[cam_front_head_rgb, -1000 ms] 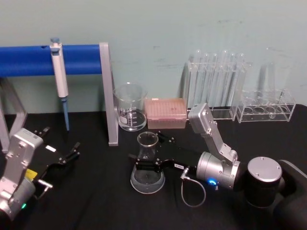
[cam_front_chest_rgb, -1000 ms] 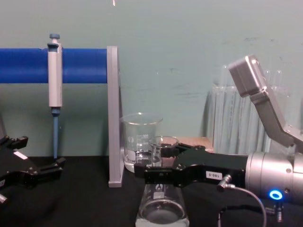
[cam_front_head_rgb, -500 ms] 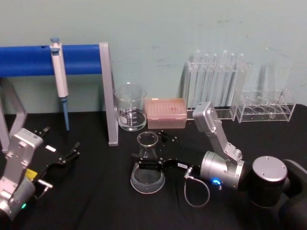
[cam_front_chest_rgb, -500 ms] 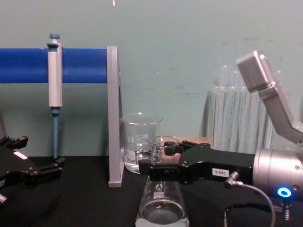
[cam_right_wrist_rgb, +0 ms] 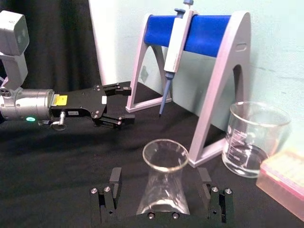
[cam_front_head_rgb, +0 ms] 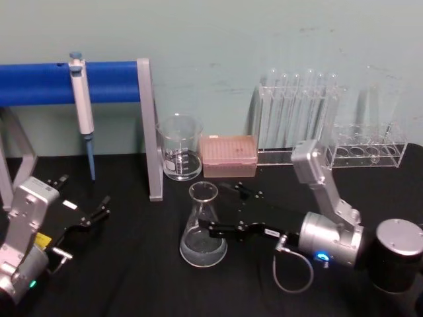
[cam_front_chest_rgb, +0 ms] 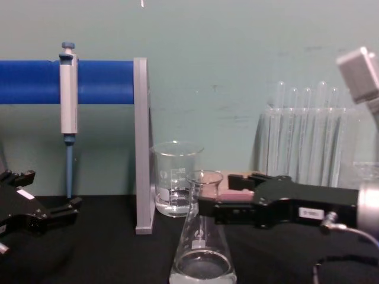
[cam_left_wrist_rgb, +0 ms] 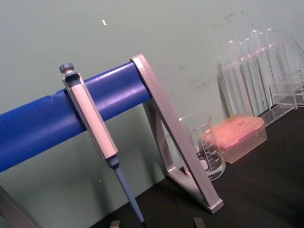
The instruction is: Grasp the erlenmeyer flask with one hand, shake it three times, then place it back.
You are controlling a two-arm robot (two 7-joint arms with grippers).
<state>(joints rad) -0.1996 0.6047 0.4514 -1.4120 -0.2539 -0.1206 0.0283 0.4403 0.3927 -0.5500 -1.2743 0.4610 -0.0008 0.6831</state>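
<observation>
The erlenmeyer flask (cam_front_head_rgb: pixel 203 232) stands upright on the black table with a little clear liquid in its base; it also appears in the chest view (cam_front_chest_rgb: pixel 202 251) and the right wrist view (cam_right_wrist_rgb: pixel 164 187). My right gripper (cam_front_head_rgb: pixel 225 210), the black hand on a silver wrist with a blue light, is open just right of the flask. Its fingertips (cam_right_wrist_rgb: pixel 115 175) are at the flask's right side and do not touch the glass. My left gripper (cam_front_head_rgb: pixel 99 210) rests open at the table's left, away from the flask.
A glass beaker (cam_front_head_rgb: pixel 180 148) stands behind the flask beside the grey leg of a blue stand (cam_front_head_rgb: pixel 149 132) holding a pipette (cam_front_head_rgb: pixel 80 99). A pink tip box (cam_front_head_rgb: pixel 229 155) and clear test tube racks (cam_front_head_rgb: pixel 301 119) line the back wall.
My right arm has drawn back to the right, so its fingers have slid from around the flask's body to its right side. The flask and the left arm have stayed still.
</observation>
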